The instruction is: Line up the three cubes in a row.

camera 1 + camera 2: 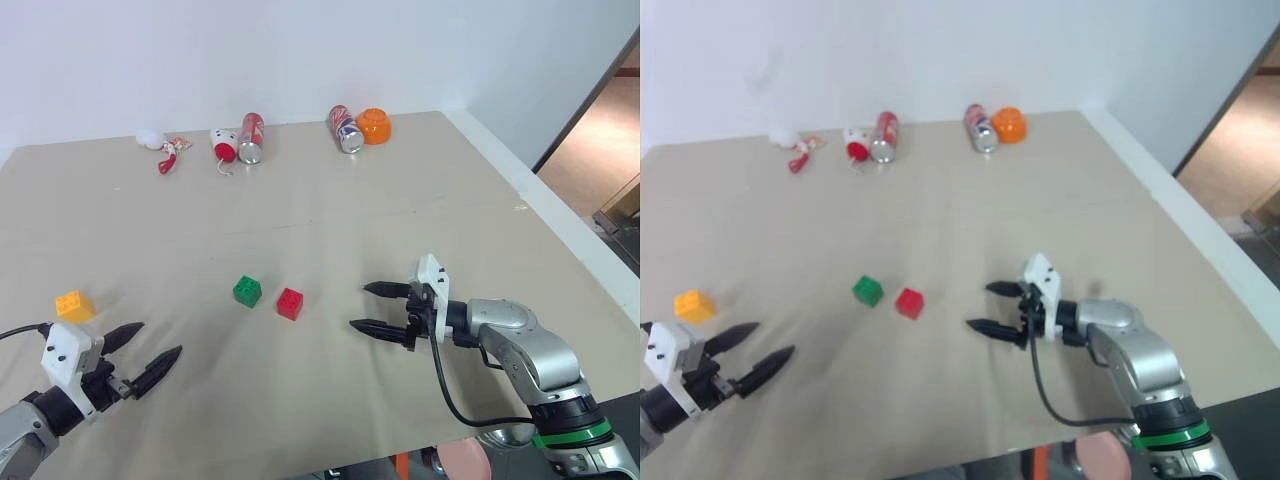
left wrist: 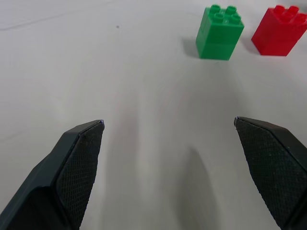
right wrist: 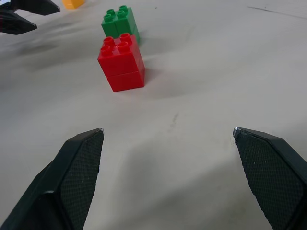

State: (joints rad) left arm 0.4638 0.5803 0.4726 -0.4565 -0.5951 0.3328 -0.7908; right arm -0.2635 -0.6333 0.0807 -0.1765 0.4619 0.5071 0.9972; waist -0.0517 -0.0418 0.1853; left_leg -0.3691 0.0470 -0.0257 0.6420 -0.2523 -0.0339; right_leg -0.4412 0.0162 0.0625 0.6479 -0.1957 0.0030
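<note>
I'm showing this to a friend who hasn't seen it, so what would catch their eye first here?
Probably the green cube and red cube close together mid-table, with the yellow cube off alone near the robot's left. Next, the two black-fingered tools: the left tool and right tool, both open and empty, flanking the cubes. Soda cans and an orange cup sit along the far edge.

Looks like a robotics lab or test room to me, not anyone's home. There's a big plain beige table (image 1: 330, 200) pushed into the corner of bare white walls (image 1: 300, 50), with an open doorway (image 1: 610, 130) off at about 2 o'clock. Random test props sit along the far edge around 12 o'clock: soda cans (image 1: 251, 137), an orange cup (image 1: 374, 125), small toys (image 1: 170, 152).
</note>
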